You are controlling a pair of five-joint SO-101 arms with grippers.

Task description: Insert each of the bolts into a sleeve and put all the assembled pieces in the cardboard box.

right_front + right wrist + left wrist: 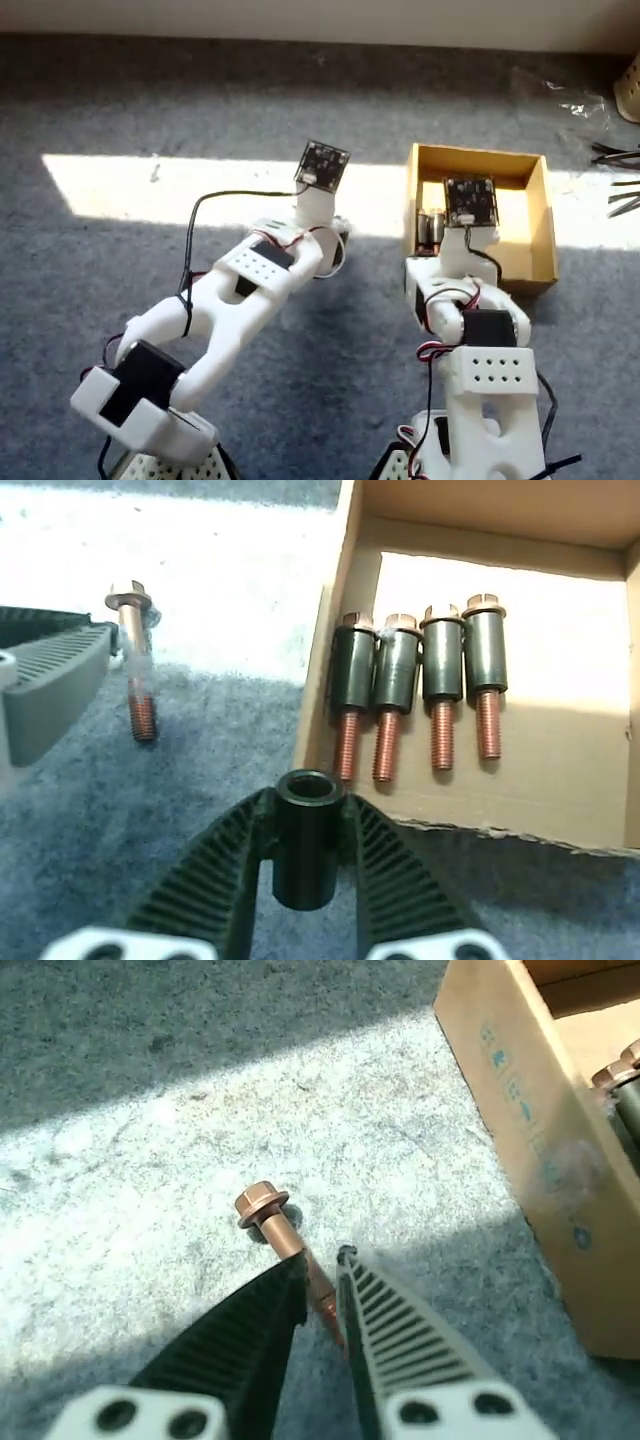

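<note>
My left gripper (322,1260) is opening at the threaded shank of a copper bolt (268,1215), whose flanged head sticks out past the fingertips over the grey carpet. The right wrist view has that same bolt (136,660) beside the left arm's finger (55,680). My right gripper (308,805) is shut on a black sleeve (306,840), its bore facing up, just outside the cardboard box (330,630). Several assembled pieces (420,670) lie side by side inside the box (475,153). From above, the left arm (270,270) ends left of the box and the right arm (465,300) at its left wall.
Grey carpet with a bright sunlit band (150,185) stretches to the left. The box wall (530,1090) stands close beside the left gripper. Dark cables and clutter (615,170) lie at the far right edge.
</note>
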